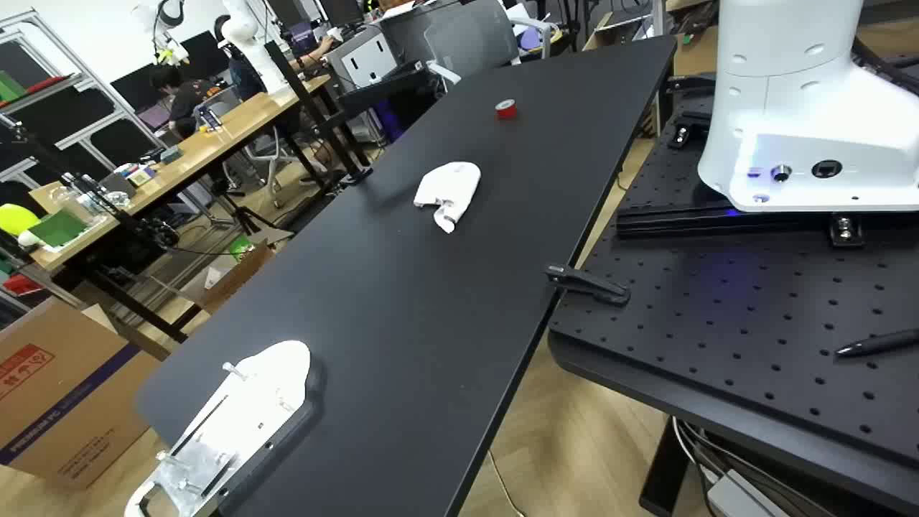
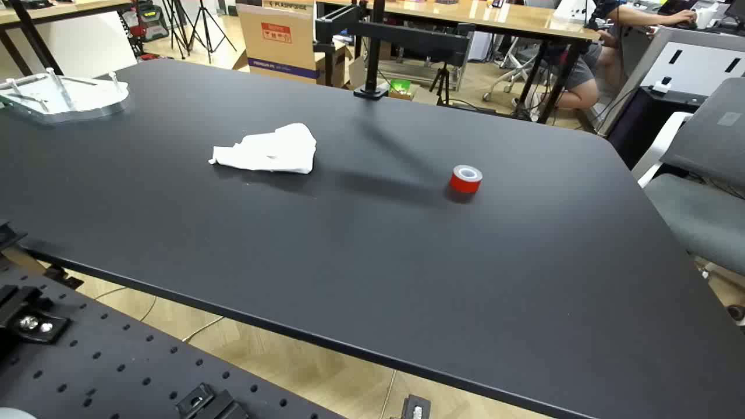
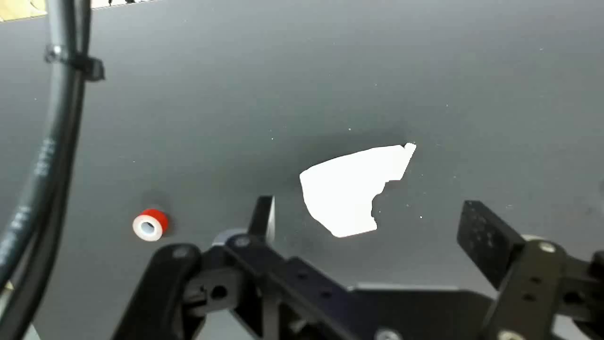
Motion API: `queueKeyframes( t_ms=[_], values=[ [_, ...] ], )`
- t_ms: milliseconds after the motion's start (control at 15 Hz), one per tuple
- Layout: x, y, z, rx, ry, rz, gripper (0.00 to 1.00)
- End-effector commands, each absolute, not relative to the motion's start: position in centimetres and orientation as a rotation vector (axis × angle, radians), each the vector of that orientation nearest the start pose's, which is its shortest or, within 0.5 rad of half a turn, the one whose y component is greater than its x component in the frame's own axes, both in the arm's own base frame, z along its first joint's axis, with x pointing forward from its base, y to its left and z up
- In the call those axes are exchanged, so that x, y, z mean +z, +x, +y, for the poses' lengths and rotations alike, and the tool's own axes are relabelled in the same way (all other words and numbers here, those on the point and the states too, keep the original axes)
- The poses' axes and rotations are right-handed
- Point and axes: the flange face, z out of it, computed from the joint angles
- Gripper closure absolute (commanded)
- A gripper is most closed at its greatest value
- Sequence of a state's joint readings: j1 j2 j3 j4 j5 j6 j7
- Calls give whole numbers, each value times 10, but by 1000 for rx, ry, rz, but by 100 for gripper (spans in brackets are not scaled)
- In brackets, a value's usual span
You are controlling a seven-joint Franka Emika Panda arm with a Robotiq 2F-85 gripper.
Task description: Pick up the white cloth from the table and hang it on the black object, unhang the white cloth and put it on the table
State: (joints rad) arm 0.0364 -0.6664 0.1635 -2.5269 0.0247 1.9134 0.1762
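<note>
The white cloth lies crumpled on the black table (image 2: 407, 262). It shows in both exterior views (image 1: 452, 188) (image 2: 273, 150) and in the wrist view (image 3: 347, 189). My gripper (image 3: 370, 207) is open and empty, above the table. In the wrist view the cloth appears between and beyond its fingertips, apart from them. The gripper is out of view in both exterior views. A black post with a crossbar, which may be the black object, stands at the table's edge in both exterior views (image 1: 312, 109) (image 2: 373, 52). Nothing hangs on it. It is out of the wrist view.
A red tape roll stands on the table (image 1: 506, 110) (image 2: 464, 184) (image 3: 161, 219). A white plate with pegs (image 1: 251, 402) (image 2: 75, 99) lies at one table end. The white robot base (image 1: 804, 115) stands on a perforated black board (image 1: 718, 301). A cable (image 3: 52, 127) crosses the wrist view.
</note>
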Motion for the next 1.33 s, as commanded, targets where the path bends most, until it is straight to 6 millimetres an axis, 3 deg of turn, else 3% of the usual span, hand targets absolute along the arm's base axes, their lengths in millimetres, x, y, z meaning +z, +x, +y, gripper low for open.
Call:
queueKeyframes(
  t_ms=[0,733,1000,1267],
  values=[
    [497,348,77,-94,-3209,26,0],
    [497,348,77,-97,-3208,26,0],
    [487,372,73,-221,-3247,16,0],
    [457,408,65,-445,-3275,73,0]
  ],
)
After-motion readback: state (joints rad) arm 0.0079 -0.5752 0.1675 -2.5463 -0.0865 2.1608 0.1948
